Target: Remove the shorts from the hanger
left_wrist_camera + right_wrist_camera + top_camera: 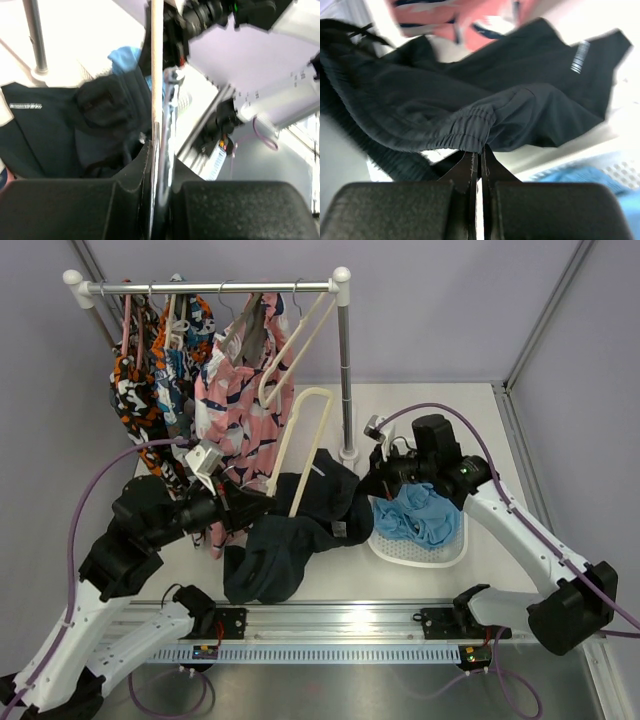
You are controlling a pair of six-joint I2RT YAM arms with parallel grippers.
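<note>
The dark navy shorts (290, 550) hang in the air, draped over the lower end of a cream hanger (300, 440). My left gripper (255, 505) is shut on that hanger; in the left wrist view the cream bar (156, 60) and its metal part run straight up from my left gripper (161, 160), with the navy shorts (50, 135) to the left. My right gripper (372, 488) is shut on the navy shorts' elastic waistband (470, 125), pinched at my right gripper (480, 152). The light sky-blue shorts (425, 518) lie in a white basket (420, 555).
A clothes rack (343, 360) stands at the back left with a pink patterned garment (235, 400), orange-black-white garments (150, 380) and an empty cream hanger (295, 345). A metal rail (330, 620) runs along the near edge.
</note>
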